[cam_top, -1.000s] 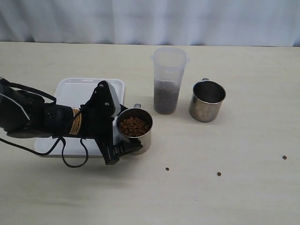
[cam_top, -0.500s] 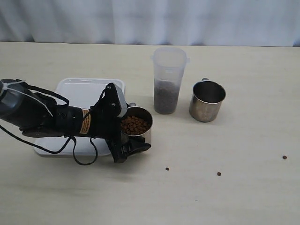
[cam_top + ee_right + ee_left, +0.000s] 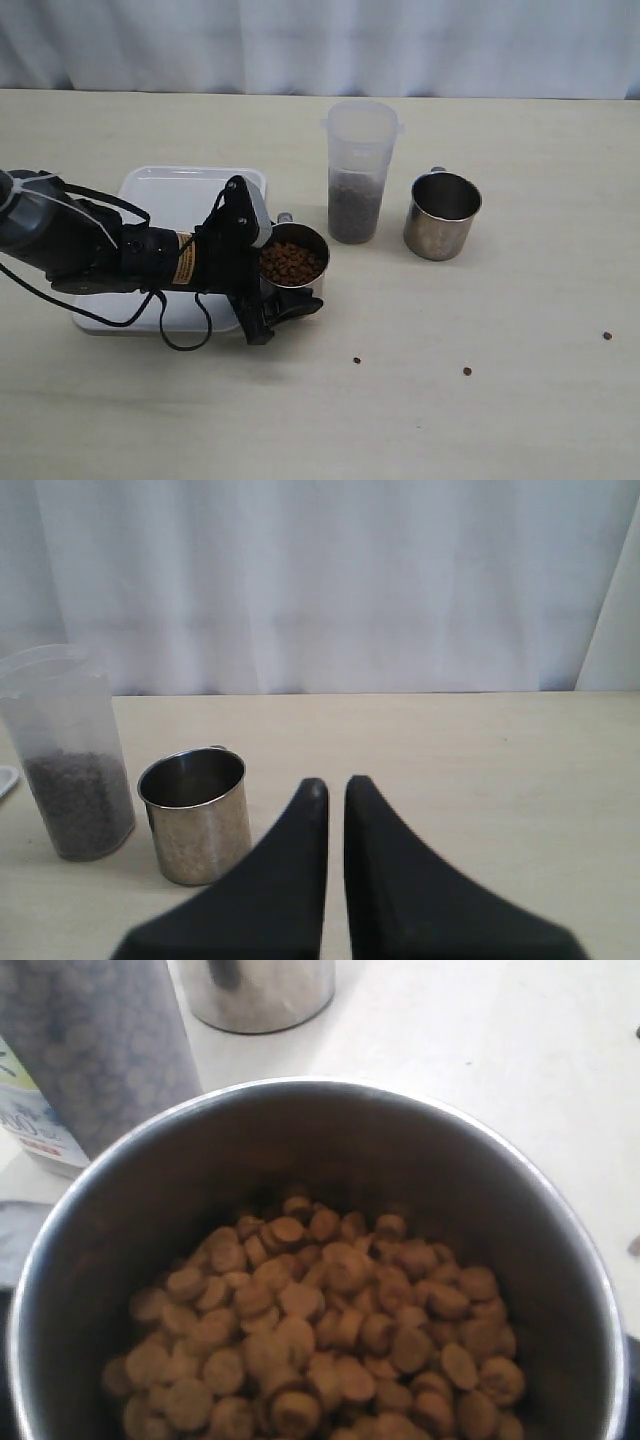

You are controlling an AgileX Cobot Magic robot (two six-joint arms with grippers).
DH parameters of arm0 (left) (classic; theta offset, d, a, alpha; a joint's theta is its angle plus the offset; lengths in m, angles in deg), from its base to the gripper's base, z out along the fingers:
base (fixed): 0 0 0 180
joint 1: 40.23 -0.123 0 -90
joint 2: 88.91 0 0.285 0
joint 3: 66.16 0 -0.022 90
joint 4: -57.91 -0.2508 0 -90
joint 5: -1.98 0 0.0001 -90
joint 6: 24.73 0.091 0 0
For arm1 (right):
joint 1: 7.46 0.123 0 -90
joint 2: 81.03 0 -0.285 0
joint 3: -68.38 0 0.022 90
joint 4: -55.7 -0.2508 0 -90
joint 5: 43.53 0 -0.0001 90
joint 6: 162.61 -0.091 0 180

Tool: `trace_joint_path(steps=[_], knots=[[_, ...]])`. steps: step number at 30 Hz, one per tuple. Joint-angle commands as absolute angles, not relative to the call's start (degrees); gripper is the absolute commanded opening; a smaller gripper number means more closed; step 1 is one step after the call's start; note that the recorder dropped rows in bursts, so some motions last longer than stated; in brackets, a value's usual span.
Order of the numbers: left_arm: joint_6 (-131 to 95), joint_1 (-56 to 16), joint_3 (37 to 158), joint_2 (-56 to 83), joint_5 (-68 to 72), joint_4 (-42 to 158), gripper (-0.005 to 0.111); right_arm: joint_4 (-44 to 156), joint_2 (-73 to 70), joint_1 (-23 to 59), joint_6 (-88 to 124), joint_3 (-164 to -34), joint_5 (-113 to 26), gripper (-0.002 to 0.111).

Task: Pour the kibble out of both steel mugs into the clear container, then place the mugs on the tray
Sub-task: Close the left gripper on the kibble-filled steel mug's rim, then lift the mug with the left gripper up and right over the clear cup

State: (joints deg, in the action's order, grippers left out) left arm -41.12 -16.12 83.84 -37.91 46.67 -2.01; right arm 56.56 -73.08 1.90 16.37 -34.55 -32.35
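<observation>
A: At the tray's right edge, left of middle: the full mug stands upright on the table, with kibble filling most of it.

B: Handling?

A: Steel, stiff, won't crush. The wall is polished, so slippery, I'd judge. The load makes it the heavier of the two mugs. Loose pellets will shift and spill on any early tilt.

B: Where to take it?

A: Across the body at mid-height, below the rim. The loop handle looks too small for these fingers.

B: Tool?

A: Left gripper brackets the mug, one finger on the far side, one near, jaws wide. Whether the pads press on the steel, cannot tell. Right gripper hangs off to the right, fingers almost touching, nothing between them.

B: Surroundings?

A: Clear container just far-right of the full mug, partly filled with kibble. Empty mug right of that, near but apart. Tray to the left, the arm lying over its near part. Stray pellets on the table, near right.
</observation>
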Motion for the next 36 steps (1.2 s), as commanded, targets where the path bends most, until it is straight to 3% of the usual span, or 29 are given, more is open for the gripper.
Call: trace_joint_path(steps=[1,6,20,36], knots=[[-41.5,-16.2,84.3,-36.8,47.7,-1.3,0.004,56.5,-73.2,2.1,16.5,-34.4,-32.9,0.005],[-47.7,-16.2,84.3,-31.6,46.0,-3.8,0.004,56.5,-73.2,2.1,16.5,-34.4,-32.9,0.005],[-66.7,-16.1,84.7,-6.9,16.4,-11.8,0.000,56.5,-73.2,2.1,16.5,-34.4,-32.9,0.005],[-62.1,-5.5,105.5,-14.8,-13.3,-12.5,0.000,56.5,-73.2,2.1,16.5,-34.4,-32.9,0.005]])
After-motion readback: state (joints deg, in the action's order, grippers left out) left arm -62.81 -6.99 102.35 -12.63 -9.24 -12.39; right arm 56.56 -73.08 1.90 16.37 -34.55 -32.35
